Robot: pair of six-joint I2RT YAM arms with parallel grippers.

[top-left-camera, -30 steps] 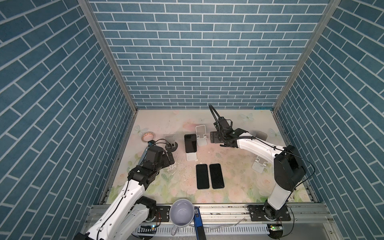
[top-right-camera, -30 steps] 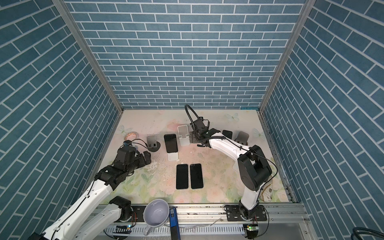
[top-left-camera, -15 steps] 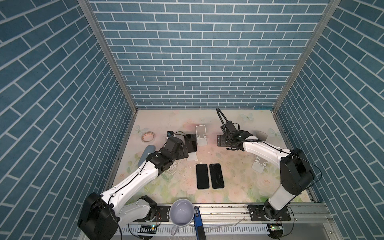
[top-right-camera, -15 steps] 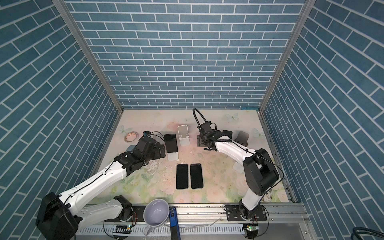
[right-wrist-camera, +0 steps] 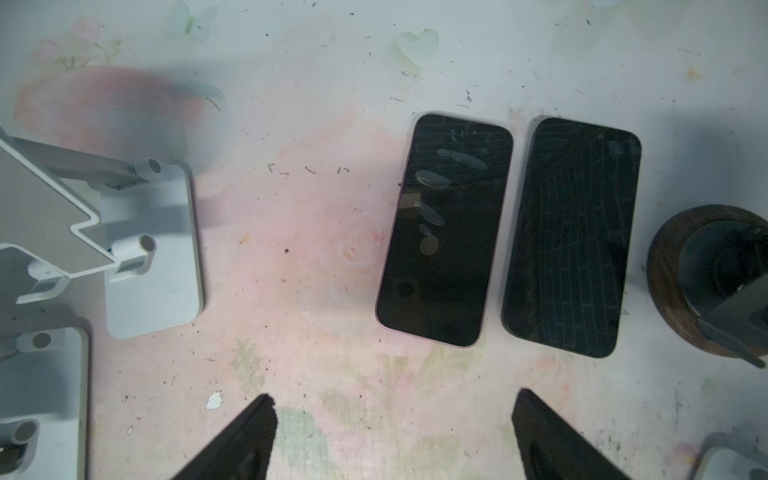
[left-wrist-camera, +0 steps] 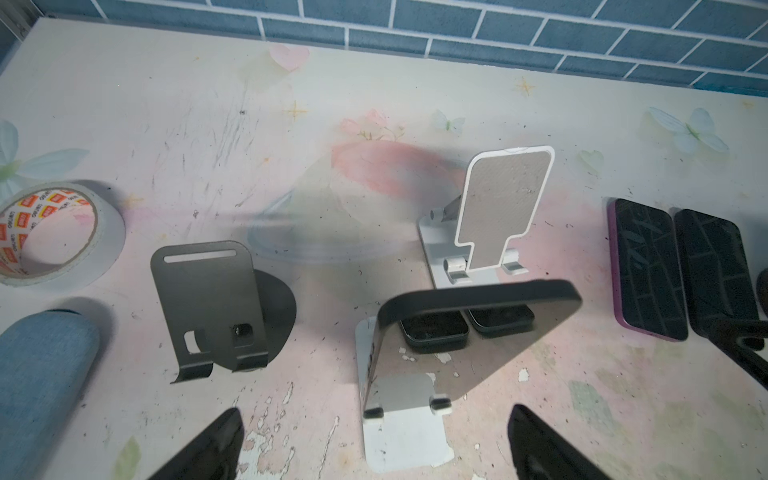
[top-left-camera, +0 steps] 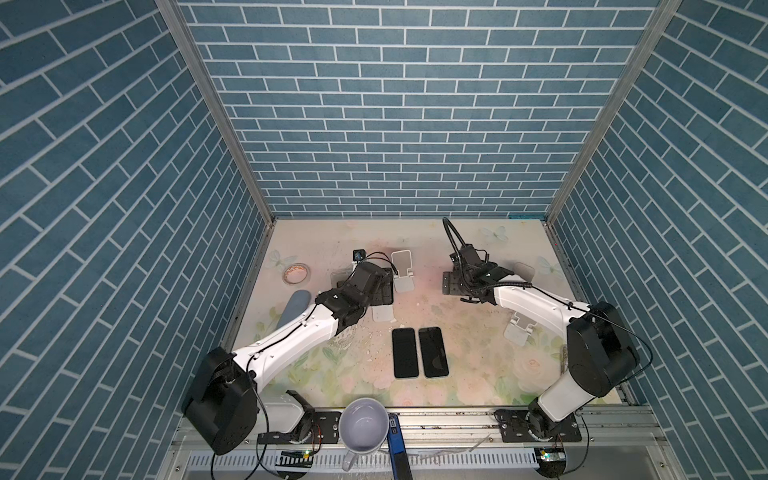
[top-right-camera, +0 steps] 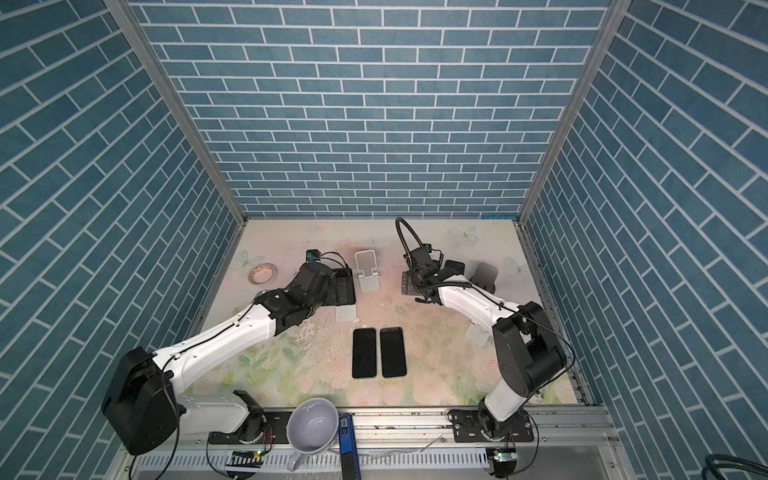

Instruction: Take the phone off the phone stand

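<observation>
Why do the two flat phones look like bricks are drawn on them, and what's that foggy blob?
Right wrist view: the pink-edged phone and black phone mirror the brick walls; greasy smudges shine on the pink-edged one. Left wrist view: a foggy smear sits mid-picture, maybe lens dirt.

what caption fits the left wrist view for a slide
Open left gripper facing the phone on its white stand; empty white stand, dark stand and tape roll beyond.

Phones x5: flat purple-rimmed phone [right-wrist-camera: 444, 228], three flat black phones [right-wrist-camera: 569, 237], propped black phone [left-wrist-camera: 432, 361].
Stands x5: white plastic folding stand [top-left-camera: 401, 270], white loaded stand [top-left-camera: 382, 312], white stand by bench right edge [top-left-camera: 516, 334], dark grey bent-metal stand [left-wrist-camera: 208, 299], grey-plate stand [top-left-camera: 524, 272].
Printed tape roll [top-left-camera: 296, 274] x1, blue fabric cylinder [top-left-camera: 296, 306] x1, light purple mug [top-left-camera: 362, 424] x1.
</observation>
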